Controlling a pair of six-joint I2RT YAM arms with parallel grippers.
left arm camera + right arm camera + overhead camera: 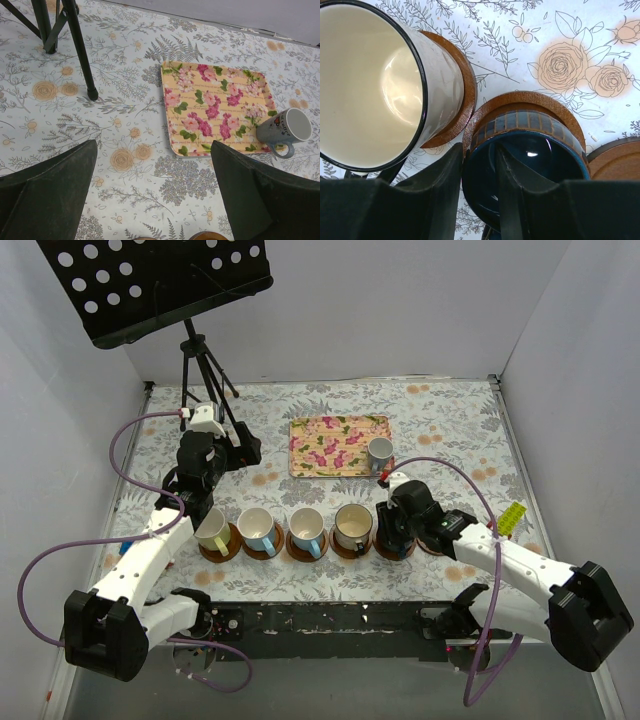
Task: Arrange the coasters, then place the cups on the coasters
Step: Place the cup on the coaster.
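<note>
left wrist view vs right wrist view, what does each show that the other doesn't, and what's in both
Only the left wrist view: the floral tray, the grey-blue mug at its corner, the stand legs, and the left gripper open with nothing between its fingers.
Only the right wrist view: the cream mug and dark blue mug on their coasters, a bare coaster at the edge, and the right gripper astride the dark blue mug's rim.
Both: the flowered tablecloth.
</note>
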